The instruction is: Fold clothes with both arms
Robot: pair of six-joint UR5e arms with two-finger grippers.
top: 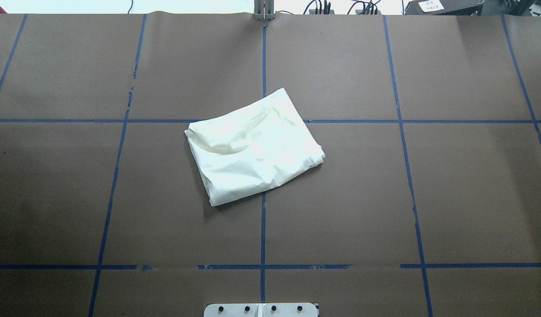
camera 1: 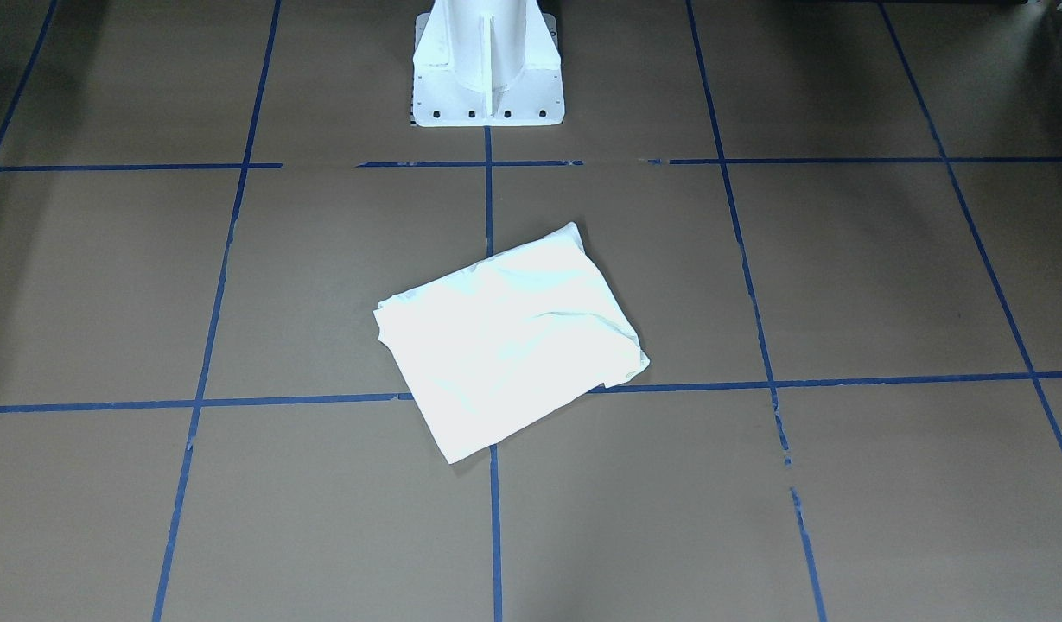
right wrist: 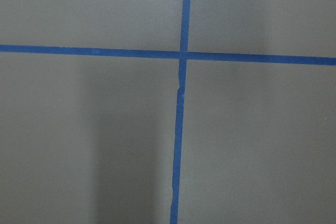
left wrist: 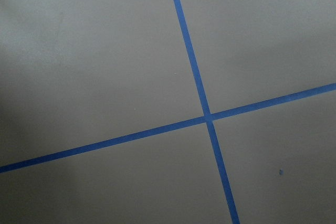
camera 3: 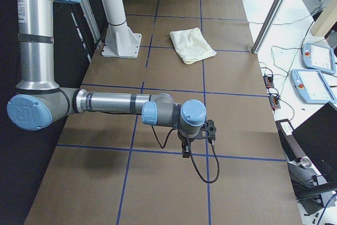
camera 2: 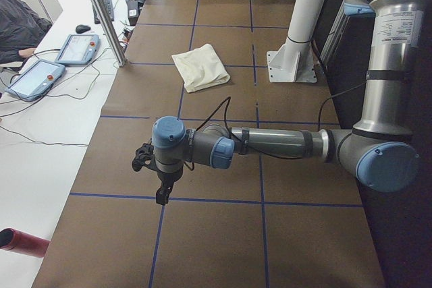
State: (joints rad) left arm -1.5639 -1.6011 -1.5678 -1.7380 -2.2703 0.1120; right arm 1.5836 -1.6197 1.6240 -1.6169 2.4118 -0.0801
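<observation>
**Folded shirt at mid-table, both arms parked wide**

The T-shirt (top: 252,147) lies as a compact, skewed rectangle on the table (top: 428,198). It sits over the crossing of the blue tape lines (top: 263,229), slightly left of centre, plain white side up with no print showing. It looks light, soft and limp. The stacked layers would likely slide apart or sag if lifted by one ply or one point. A safer hold is a pinch through all layers at the left corner and another at the right corner, one claw each.

The left arm (camera 2: 270,143) stretches low and level along the near-left end of the table, its wrist turned down. The left gripper (camera 2: 162,193) hangs over bare table, well apart from the shirt. I cannot tell whether its fingers are apart or together. The right arm (camera 3: 110,102) mirrors this at the right end. The right gripper (camera 3: 187,150) also points down, and again I cannot tell its state.
</observation>
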